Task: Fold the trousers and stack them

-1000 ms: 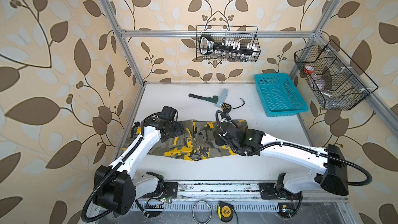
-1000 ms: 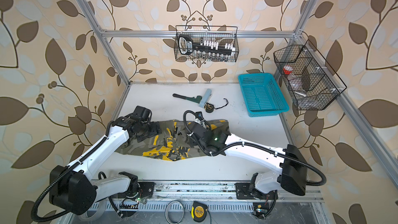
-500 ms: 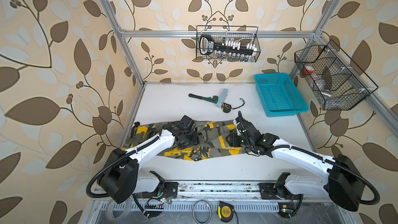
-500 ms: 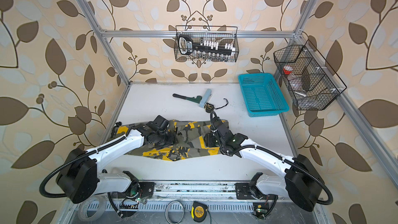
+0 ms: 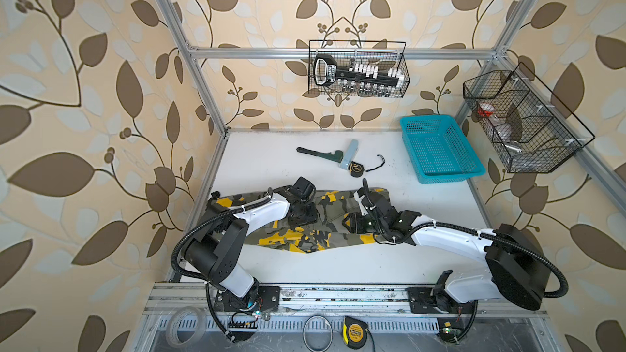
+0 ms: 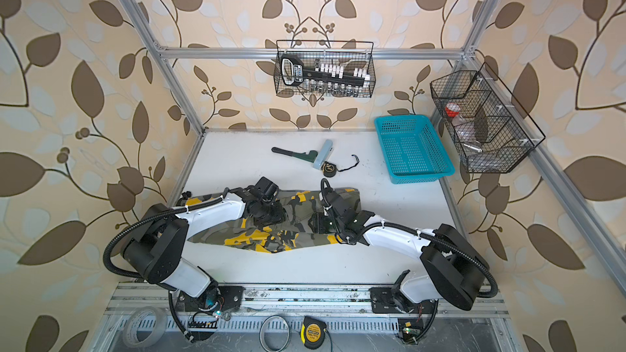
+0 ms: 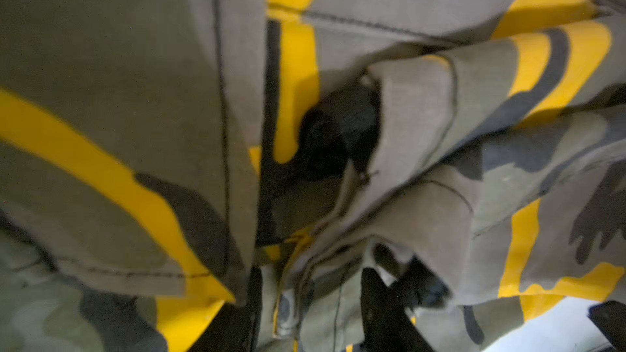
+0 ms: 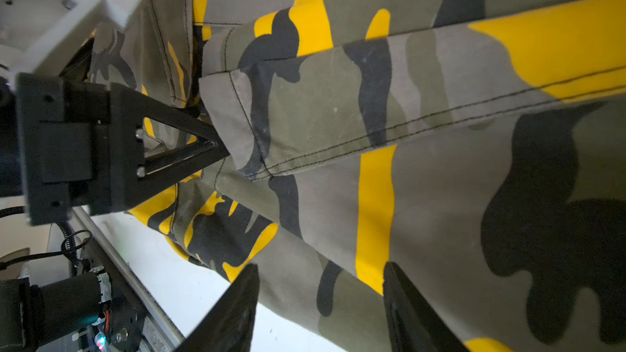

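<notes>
The trousers [image 5: 315,237] lie long across the near half of the table [image 5: 338,265]. Your left gripper [image 7: 310,286] has a bunch of cloth between its fingers; whether it really pinches, I cannot tell. The right gripper [image 8: 321,282] stands released over the cloth edge. Take both layers fully before you lift, and move both arms together, evenly.

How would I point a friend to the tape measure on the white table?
Start at the turquoise basket in the far right corner of the table. To its left lie a dark wrench and a pale block; the tape measure sits at the block's near end. It is small, dark and trails a black cord, unlike the yellow tape measure on the front ledge.
</notes>
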You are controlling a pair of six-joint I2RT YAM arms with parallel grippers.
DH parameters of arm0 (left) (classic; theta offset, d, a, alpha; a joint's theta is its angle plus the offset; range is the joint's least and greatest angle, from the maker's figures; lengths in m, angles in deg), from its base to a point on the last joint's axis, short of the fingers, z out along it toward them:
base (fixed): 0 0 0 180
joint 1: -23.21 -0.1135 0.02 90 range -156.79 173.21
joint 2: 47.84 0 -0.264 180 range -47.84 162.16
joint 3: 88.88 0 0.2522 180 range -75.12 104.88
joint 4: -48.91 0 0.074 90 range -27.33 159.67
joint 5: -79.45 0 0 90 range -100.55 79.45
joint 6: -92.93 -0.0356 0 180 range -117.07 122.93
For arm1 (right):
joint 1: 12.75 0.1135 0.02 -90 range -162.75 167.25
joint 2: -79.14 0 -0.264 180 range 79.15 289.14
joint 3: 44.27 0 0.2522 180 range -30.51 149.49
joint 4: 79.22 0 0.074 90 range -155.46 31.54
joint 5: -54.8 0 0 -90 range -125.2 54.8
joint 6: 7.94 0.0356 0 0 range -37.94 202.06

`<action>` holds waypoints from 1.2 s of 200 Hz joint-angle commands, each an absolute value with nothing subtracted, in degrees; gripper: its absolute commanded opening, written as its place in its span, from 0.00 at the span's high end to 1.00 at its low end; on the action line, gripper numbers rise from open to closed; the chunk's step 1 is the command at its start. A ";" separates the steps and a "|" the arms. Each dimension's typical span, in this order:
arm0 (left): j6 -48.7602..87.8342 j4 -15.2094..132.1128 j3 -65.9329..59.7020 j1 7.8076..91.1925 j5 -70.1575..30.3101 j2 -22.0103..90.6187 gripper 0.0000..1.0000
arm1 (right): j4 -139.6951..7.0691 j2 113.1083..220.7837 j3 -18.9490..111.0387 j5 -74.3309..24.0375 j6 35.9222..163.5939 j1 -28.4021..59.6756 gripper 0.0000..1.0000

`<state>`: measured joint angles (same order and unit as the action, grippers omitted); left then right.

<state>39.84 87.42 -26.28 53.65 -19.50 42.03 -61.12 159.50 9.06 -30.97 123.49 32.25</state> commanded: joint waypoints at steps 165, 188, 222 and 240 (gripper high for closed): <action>45.64 95.40 -32.15 55.98 -28.13 30.40 1.00 | -83.94 174.62 11.88 -21.08 135.02 35.85 0.38; 45.91 95.02 -31.87 55.93 -27.73 30.74 1.00 | -88.04 176.86 13.13 -20.62 136.87 36.55 0.38; 44.77 96.77 -31.31 55.85 -25.06 30.30 1.00 | -94.92 179.00 14.21 -18.85 140.10 36.54 0.38; 44.59 96.54 -31.51 55.89 -25.23 30.46 1.00 | -96.69 179.74 15.50 -19.18 140.23 36.43 0.39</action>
